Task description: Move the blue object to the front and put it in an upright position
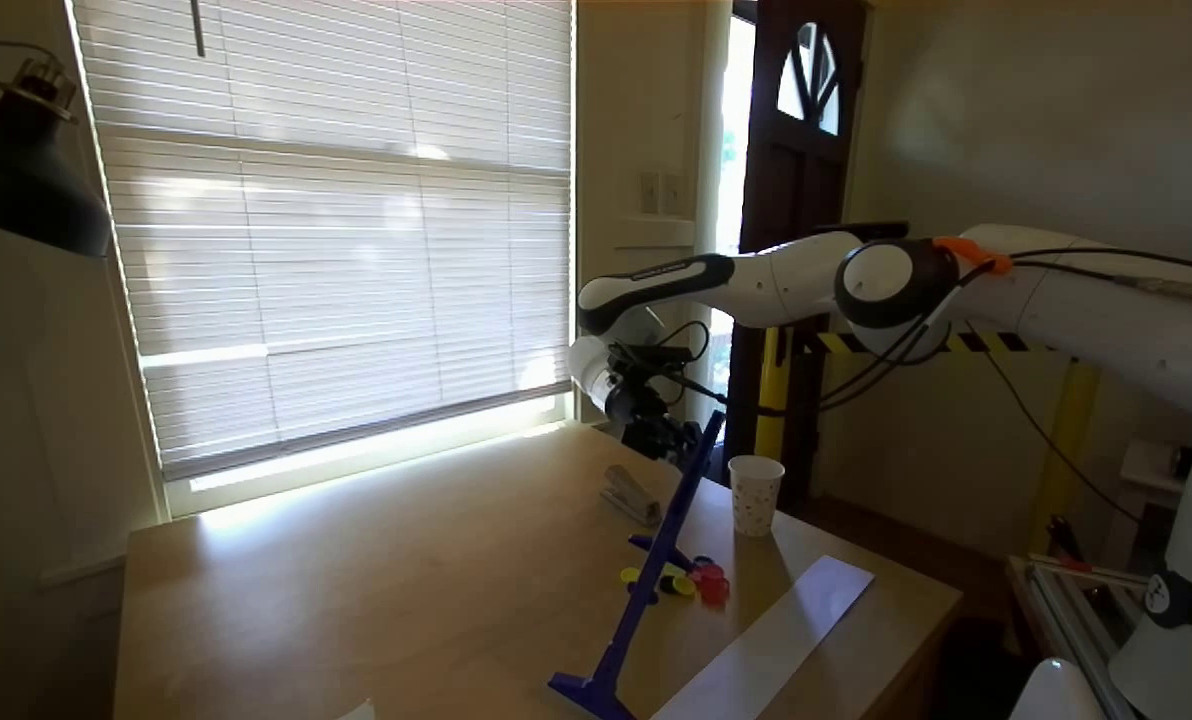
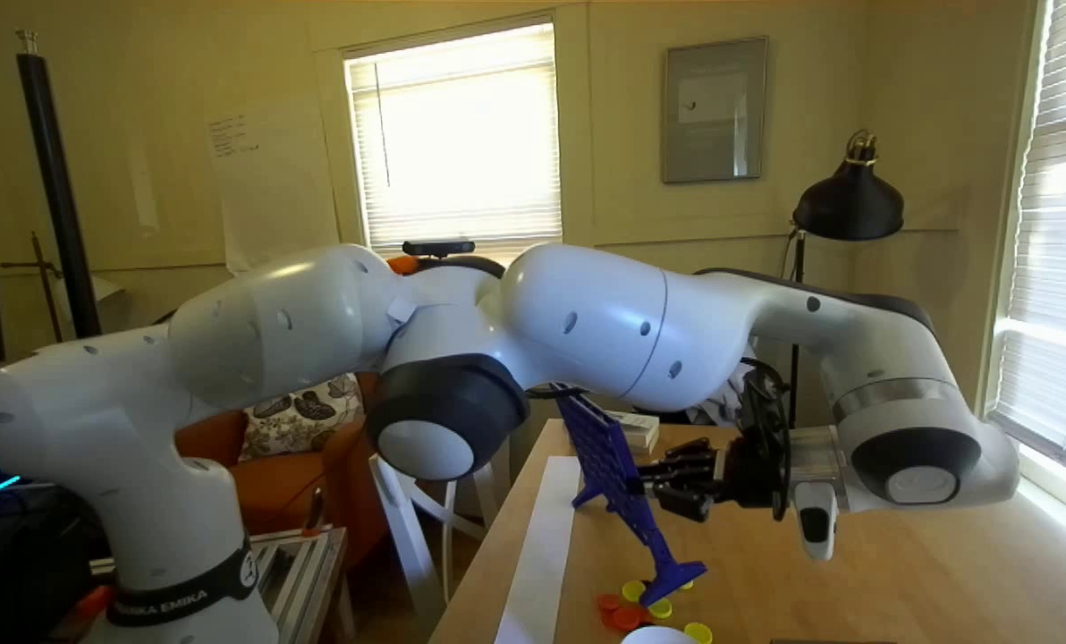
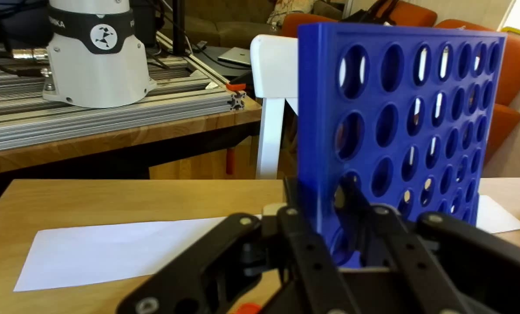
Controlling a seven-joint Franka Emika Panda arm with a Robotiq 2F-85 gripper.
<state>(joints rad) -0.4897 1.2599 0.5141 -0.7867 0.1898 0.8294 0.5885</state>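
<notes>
Jaws of your gripper [image 3: 321,187] stand slightly apart, pinching the end wall of the blue panel [image 3: 402,126], so you have it by one end. From that grip its long axis runs out ahead and to the right in the wrist view, leaving the far end well away from your hold. In both exterior views it leans, top edge tipped away from the gripper; your coming move probably turns on that slant, the top needing to come back toward the jaws until the panel stands straight. Red pieces [image 2: 625,618] and yellow pieces [image 2: 661,609] lie below the jaws, around the near foot [image 2: 673,580], and may get caught under it; whether that foot touches the table [image 1: 406,570] you cannot tell. A paper cup [image 1: 756,495] stands off on the side opposite the panel's far end. Past the panel lies a white paper strip [image 1: 777,640], then the robot base [image 3: 98,69].
</notes>
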